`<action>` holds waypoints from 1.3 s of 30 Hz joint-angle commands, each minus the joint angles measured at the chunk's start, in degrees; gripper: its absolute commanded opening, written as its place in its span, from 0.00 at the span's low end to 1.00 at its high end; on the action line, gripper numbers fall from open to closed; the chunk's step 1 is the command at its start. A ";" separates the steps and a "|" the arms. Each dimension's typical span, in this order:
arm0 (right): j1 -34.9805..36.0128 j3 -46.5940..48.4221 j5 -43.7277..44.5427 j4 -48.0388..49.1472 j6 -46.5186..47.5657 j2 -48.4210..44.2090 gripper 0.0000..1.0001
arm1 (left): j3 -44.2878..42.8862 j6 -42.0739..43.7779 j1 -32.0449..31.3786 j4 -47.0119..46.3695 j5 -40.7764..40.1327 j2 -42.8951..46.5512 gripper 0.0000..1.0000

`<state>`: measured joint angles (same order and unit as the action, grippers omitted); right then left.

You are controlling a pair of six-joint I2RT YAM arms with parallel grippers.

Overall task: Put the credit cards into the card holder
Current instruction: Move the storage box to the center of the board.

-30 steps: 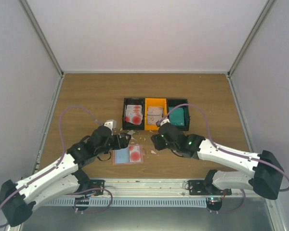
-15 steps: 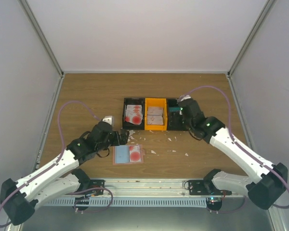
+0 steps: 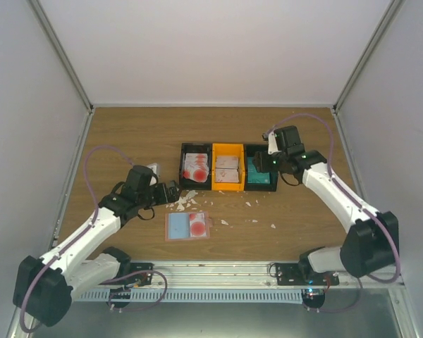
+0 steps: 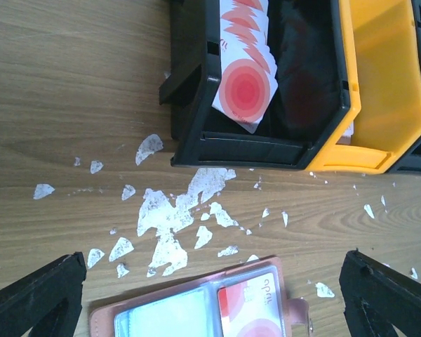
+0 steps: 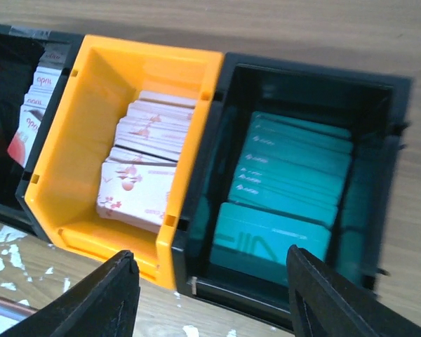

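Wood-grain table (image 3: 127, 134) carries a three-bin tray toward the far middle and, nearer the arm bases, the card holder (image 3: 188, 226). The salmon-pink holder lies open and flat. Its right pocket holds one white credit card with a red circle (image 3: 198, 226), and its left pocket looks pale blue.

In the tray, the left black bin (image 3: 182, 169) holds white cards printed with red circles (image 4: 244, 88), leaning in a fanned stack. The middle orange bin (image 5: 77, 133) holds a stack of white cards with pinkish print (image 5: 144, 179). The right black bin (image 5: 203, 182) holds teal cards (image 5: 288, 189), overlapped in a row.

Torn white scraps (image 4: 170, 214) lie scattered on the wood between the tray's near wall and the holder, thickest just near the left black bin.

The left gripper (image 4: 212, 263) sits low, left of the scraps and near the left black bin. Its two black fingers (image 4: 35, 295) are spread wide with nothing between them. Its wrist view shows the holder's far edge (image 4: 196, 309) between the fingertips, below them.

The right gripper (image 5: 210, 254) hangs above the right end of the tray, over the wall between the orange bin and the teal cards. Its fingers (image 5: 323, 302) are about half open and hold nothing.
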<state>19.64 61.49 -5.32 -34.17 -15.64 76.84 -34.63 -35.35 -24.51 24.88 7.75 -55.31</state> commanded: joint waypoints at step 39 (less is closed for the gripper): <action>8.84 9.75 2.10 -0.71 4.07 20.65 0.41 | -4.83 -1.03 7.14 -20.15 4.08 -27.42 0.57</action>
<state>26.68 67.99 -6.44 -33.95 -12.75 96.84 -37.74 -35.99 -18.41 8.34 14.87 -81.84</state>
